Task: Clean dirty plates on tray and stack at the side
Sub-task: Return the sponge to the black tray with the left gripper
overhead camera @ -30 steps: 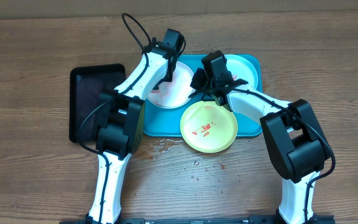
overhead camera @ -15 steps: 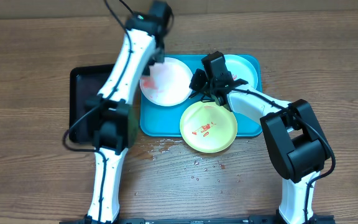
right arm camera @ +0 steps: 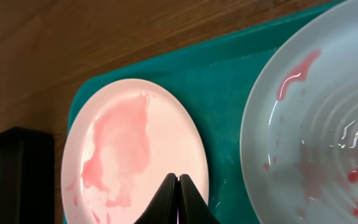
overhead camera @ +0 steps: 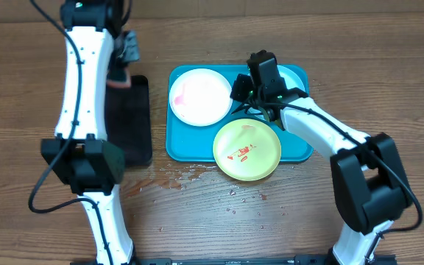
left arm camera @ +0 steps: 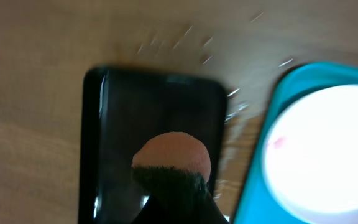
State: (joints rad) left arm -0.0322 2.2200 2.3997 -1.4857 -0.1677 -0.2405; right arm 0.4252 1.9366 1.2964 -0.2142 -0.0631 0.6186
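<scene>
Three plates, the white plate point(overhead camera: 200, 96), mint plate point(overhead camera: 295, 76) and yellow-green plate point(overhead camera: 246, 150), sit on one tray point(overhead camera: 179, 149), its long axis left-right across the bench point(overhead camera: 374, 66). The left gripper point(left arm camera: 174, 182) pinches one sponge point(left arm camera: 173, 151); the right gripper point(right arm camera: 178, 185) is pressed together.

- Your left arm point(overhead camera: 79, 88): white tubular links, black blocky joints, thin black cable point(overhead camera: 37, 193) looping out at 8 o'clock
- Your right arm point(overhead camera: 315, 129): same white and black; black tapered fingers point(right arm camera: 166, 200)

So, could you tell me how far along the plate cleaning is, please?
Done: nothing stacked; the white plate shows only a pale pink film. In hand: the left fingers hold the sponge over the black tray. Left: mint plate and yellow-green plate carry red smears, then stacking.
</scene>
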